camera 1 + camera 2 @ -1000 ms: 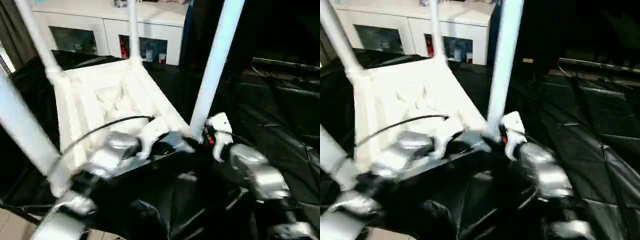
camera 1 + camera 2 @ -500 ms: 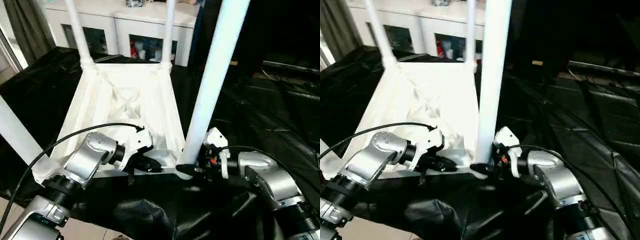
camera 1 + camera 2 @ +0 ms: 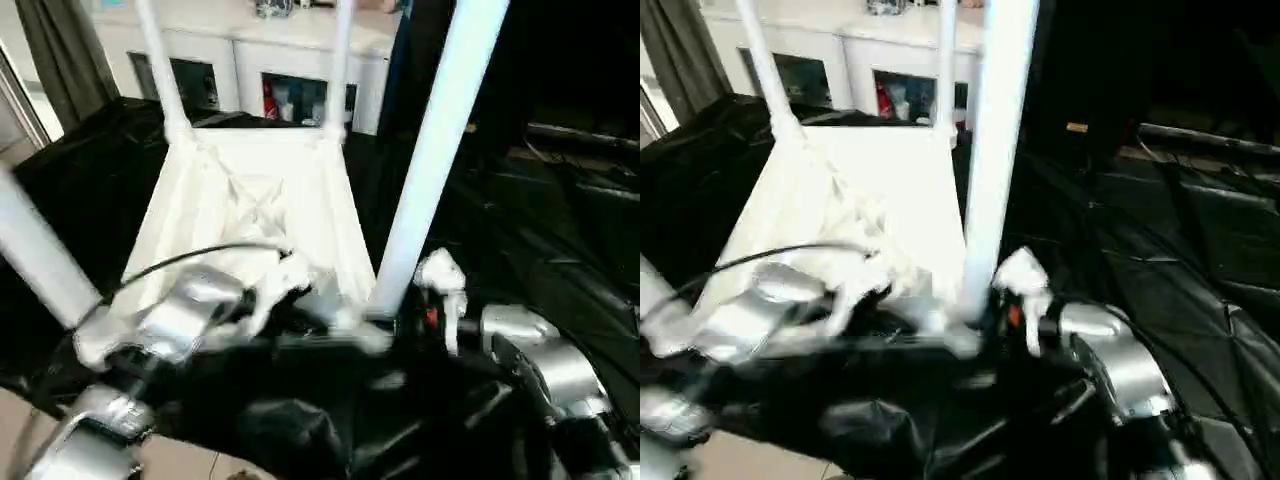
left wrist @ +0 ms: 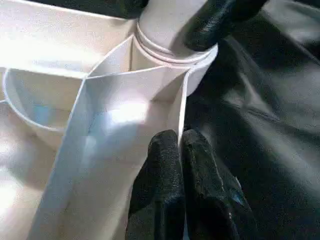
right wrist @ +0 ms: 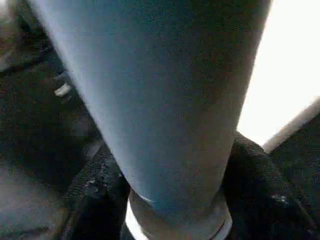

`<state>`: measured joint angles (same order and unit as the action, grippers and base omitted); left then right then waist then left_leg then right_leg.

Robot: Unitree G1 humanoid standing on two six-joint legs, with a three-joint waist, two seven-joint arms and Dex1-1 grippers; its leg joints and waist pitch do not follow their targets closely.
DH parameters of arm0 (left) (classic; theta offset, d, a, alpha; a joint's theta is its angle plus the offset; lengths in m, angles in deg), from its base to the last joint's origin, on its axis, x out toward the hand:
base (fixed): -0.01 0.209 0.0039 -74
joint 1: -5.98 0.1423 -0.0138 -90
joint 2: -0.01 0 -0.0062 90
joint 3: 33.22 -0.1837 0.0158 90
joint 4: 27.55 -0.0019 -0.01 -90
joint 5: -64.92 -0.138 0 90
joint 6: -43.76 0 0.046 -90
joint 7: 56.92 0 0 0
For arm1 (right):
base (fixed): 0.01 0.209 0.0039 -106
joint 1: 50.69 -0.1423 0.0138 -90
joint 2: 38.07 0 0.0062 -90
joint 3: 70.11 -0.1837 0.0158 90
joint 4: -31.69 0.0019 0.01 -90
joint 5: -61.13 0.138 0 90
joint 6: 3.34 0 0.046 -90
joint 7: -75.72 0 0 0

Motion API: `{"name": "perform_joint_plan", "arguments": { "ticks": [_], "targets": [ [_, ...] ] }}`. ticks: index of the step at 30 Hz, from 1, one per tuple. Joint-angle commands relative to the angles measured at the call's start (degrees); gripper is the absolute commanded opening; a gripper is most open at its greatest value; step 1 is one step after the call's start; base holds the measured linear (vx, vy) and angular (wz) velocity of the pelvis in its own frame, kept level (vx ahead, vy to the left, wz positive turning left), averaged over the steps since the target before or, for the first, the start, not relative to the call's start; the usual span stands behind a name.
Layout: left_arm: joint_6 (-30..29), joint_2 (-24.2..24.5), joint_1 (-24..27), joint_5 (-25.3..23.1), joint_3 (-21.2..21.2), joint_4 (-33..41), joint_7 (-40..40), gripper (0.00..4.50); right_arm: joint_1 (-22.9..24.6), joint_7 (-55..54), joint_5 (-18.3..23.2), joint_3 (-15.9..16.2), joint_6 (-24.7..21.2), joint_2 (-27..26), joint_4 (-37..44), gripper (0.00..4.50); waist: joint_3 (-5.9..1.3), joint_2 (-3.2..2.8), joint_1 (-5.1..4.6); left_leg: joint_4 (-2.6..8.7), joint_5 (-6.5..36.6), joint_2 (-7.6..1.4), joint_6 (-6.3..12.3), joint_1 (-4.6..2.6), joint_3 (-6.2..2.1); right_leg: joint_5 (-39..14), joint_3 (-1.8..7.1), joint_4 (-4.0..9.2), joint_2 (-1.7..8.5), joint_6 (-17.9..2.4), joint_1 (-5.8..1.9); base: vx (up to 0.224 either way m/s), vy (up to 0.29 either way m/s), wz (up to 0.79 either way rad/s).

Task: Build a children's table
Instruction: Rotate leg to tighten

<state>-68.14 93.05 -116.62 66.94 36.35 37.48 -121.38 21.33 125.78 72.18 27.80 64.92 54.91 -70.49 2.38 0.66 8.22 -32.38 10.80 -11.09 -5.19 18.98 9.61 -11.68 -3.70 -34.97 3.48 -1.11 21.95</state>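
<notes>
Black sheeting (image 3: pixel 560 260) covers the surface on which the children's table lies upside down. Its white plastic top (image 3: pixel 260 215) has the ribbed underside facing up, and four white tubular legs stand in the round corner sockets: two thin-looking far ones (image 3: pixel 160 60) (image 3: pixel 340 60) toward twelve o'clock, a near one (image 3: pixel 40 260) at nine o'clock, and a thick near one (image 3: pixel 430 160) rising from the corner at about five o'clock of the top.

Behind the table, at twelve o'clock, stands a white glass-door cabinet (image 3: pixel 250 60); small items show through its panes, too blurred to identify, and no writing can be read.

The left pincer (image 4: pixel 181 165) is closed, its two black fingers (image 4: pixel 160 185) pressed together on the thin rim wall of the top, just beside the corner socket (image 4: pixel 170 47). The right pincer (image 5: pixel 175 200) grips the thick near leg just above that socket, one black finger (image 5: pixel 95 195) on each side of the tube.
</notes>
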Motion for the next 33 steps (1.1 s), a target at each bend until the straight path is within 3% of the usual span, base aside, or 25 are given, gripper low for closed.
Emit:
{"name": "perform_joint_plan", "arguments": {
  "ticks": [1,2,4,7,8,10,11,13,14,15,16,17,18,19,21,22,23,24,25,27,33],
  "targets": [
    [-0.5,-2.0,-2.2,-1.8,2.6,-3.6,9.8,0.0,-0.7,-7.6,-1.7,0.7,-0.9,-3.9,-4.7,2.21,-2.26,-0.02,-0.17,4.0,14.6,-1.76,-0.15,0.28,-0.73,-23.2,2.78,5.74,5.0,-7.4,-2.05,0.0,0.0,0.0],
    [-0.8,-3.7,-2.8,-2.2,3.5,-5.0,13.2,0.0,-1.7,-13.9,-2.4,-1.0,-0.6,-6.7,-7.3,2.16,-2.17,0.11,-0.47,4.17,14.9,-1.69,-0.8,0.4,-0.93,-26.4,2.73,6.09,5.16,-5.6,-2.06,0.0,0.0,0.0],
    [-1.2,-5.6,-3.4,-2.5,4.2,-6.4,16.5,0.0,-2.6,-20.0,-2.4,-3.2,-0.7,-9.7,-9.3,2.07,-2.29,0.06,-0.71,4.27,15.2,-1.71,-1.06,0.42,-1.14,-27.5,2.64,6.34,5.26,-4.4,-2.08,0.0,0.0,0.0],
    [-1.5,-8.7,-3.8,-2.9,4.1,-7.5,19.6,0.0,-4.2,-31.3,-2.5,-7.4,-1.6,-14.3,-12.5,1.99,-2.31,0.04,-1.3,4.23,16.0,-1.55,-1.07,0.13,-1.07,-27.4,2.73,6.46,5.05,-4.2,-1.69,0.0,0.0,0.0],
    [-1.4,-10.6,-4.1,-2.8,3.9,-8.2,20.7,0.0,-4.8,-35.1,-2.8,-8.7,-1.4,-16.3,-13.6,1.98,-2.27,0.31,-1.64,4.33,15.4,-1.59,-0.85,0.34,-1.08,-26.7,2.79,6.39,5.04,-4.2,-1.76,0.0,0.0,0.0],
    [-1.2,-11.6,-4.4,-2.7,3.9,-8.5,21.3,0.0,-4.9,-36.0,-2.7,-9.1,-0.8,-17.6,-13.8,1.98,-2.45,0.09,-1.74,4.34,15.1,-1.74,-0.74,0.33,-1.13,-24.4,2.86,6.15,5.0,-4.5,-1.82,0.0,0.0,0.0],
    [-1.2,-12.1,-4.7,-2.6,3.8,-8.7,21.5,0.0,-5.1,-35.9,-2.9,-8.7,0.1,-18.5,-13.7,1.98,-2.52,0.39,-1.75,4.32,14.4,-1.82,-0.58,0.48,-1.05,-21.8,2.96,5.89,4.97,-5.0,-1.86,0.0,0.0,0.0],
    [-1.1,-12.1,-4.7,-2.6,3.8,-8.7,21.5,0.0,-5.1,-35.9,-3.0,-8.6,0.3,-18.6,-13.8,1.98,-2.63,0.24,-1.86,4.29,13.9,-1.87,-0.61,0.48,-0.99,-19.0,3.02,5.59,4.88,-5.8,-1.83,0.0,0.0,0.0],
    [-0.9,-12.3,-5.0,-2.8,3.6,-9.1,21.3,0.0,-5.3,-34.9,-3.6,-7.5,1.7,-19.3,-13.8,1.98,-2.73,0.06,-1.96,4.16,12.7,-1.83,-0.49,0.54,-0.82,-14.1,3.06,5.23,4.68,-7.1,-1.96,0.0,0.0,0.0],
    [-0.8,-12.1,-5.0,-2.9,3.4,-9.2,20.9,0.0,-5.2,-34.1,-3.7,-7.0,2.1,-19.4,-13.6,1.98,-2.71,-0.04,-1.93,4.11,12.4,-1.78,-0.39,0.54,-0.77,-12.5,3.07,5.04,4.69,-7.8,-2.14,0.0,0.0,0.0],
    [-0.7,-11.6,-5.0,-3.1,3.1,-9.5,20.3,0.0,-5.0,-32.8,-3.3,-6.5,2.5,-19.6,-13.0,1.98,-2.68,0.1,-1.96,4.09,12.3,-1.72,-0.22,0.53,-0.69,-12.4,3.06,5.11,4.65,-7.9,-2.16,0.0,0.0,0.0],
    [-0.8,-10.7,-4.6,-3.3,2.4,-9.4,18.6,0.0,-4.7,-30.9,-2.6,-6.2,2.4,-19.3,-11.9,2.68,-2.65,-0.67,-1.9,4.1,12.5,-1.65,-0.1,0.6,-0.78,-12.9,3.1,5.17,4.81,-8.0,-2.28,0.0,0.0,0.0],
    [-0.8,-10.7,-4.6,-3.3,2.4,-9.4,18.6,0.0,-4.7,-30.9,-2.6,-6.2,2.4,-19.3,-11.9,2.68,-2.64,-0.36,-2.03,4.12,12.6,-1.67,-0.01,0.66,-0.71,-13.2,3.08,5.36,4.77,-7.8,-2.35,0.0,0.0,0.0],
    [-0.8,-10.1,-4.4,-3.5,2.0,-9.3,17.6,0.0,-4.5,-30.0,-2.0,-6.0,2.2,-19.1,-11.2,2.7,-2.68,-0.36,-2.12,4.13,12.5,-1.68,-0.09,0.69,-0.77,-13.1,3.06,5.23,4.74,-7.8,-2.44,0.0,0.0,0.0],
    [-0.9,-8.5,-3.8,-3.6,1.0,-8.7,14.7,0.0,-3.9,-26.2,-1.1,-4.8,1.1,-17.3,-8.7,2.8,-2.7,-0.91,-2.28,4.16,12.0,-1.74,0.19,0.61,-0.82,-12.0,3.03,5.18,4.68,-8.3,-2.45,0.0,0.0,0.0],
    [-0.8,-8.0,-3.6,-3.6,0.8,-8.5,14.0,0.0,-3.7,-24.5,-0.9,-4.2,0.8,-16.6,-7.8,2.97,-2.66,-0.56,-2.37,4.08,12.0,-1.69,0.61,0.67,-0.76,-11.5,3.01,5.15,4.51,-8.3,-2.68,0.0,0.0,0.0],
    [-0.8,-8.0,-3.6,-3.6,0.8,-8.5,14.0,0.0,-3.7,-24.5,-0.9,-4.2,0.8,-16.6,-7.8,3.08,-2.7,-0.59,-2.45,4.08,11.4,-1.75,0.79,0.78,-0.74,-10.8,3.05,5.02,4.66,-8.7,-2.72,0.0,0.0,0.0],
    [-0.2,-7.2,-3.4,-3.7,0.6,-8.3,13.0,0.0,-3.1,-20.3,-0.4,-2.7,0.1,-14.3,-5.8,3.08,-2.67,-0.9,-2.47,4.1,11.4,-1.73,0.7,0.76,-0.78,-11.0,3.0,5.03,4.68,-9.0,-2.64,0.0,0.0,0.0],
    [0.1,-6.8,-3.3,-3.7,0.4,-8.2,12.2,0.0,-2.8,-18.5,-0.2,-2.1,-0.1,-13.4,-5.0,3.08,-2.62,-0.17,-2.51,4.1,11.5,-1.69,0.96,0.79,-0.73,-11.4,2.86,5.2,4.51,-8.9,-2.82,0.0,0.0,0.0],
    [1.1,-4.7,-3.1,-3.7,-0.3,-7.5,9.0,0.0,-1.6,-10.9,2.0,-0.5,-1.6,-9.5,-1.5,3.08,-2.56,-0.14,-1.93,4.0,10.8,-1.89,2.03,0.76,-0.7,-12.3,3.03,5.13,4.78,-8.6,-2.81,0.0,0.0,0.0],
    [1.6,-1.2,-1.8,-2.3,-1.1,-4.2,2.3,0.0,-0.8,-0.5,6.6,-0.1,-4.0,-4.5,2.2,3.08,-2.4,-0.39,-1.46,4.18,12.5,-2.07,1.71,0.61,-0.78,-17.6,2.96,5.55,5.02,-8.3,-2.45,0.0,0.0,0.0]
  ]
}}
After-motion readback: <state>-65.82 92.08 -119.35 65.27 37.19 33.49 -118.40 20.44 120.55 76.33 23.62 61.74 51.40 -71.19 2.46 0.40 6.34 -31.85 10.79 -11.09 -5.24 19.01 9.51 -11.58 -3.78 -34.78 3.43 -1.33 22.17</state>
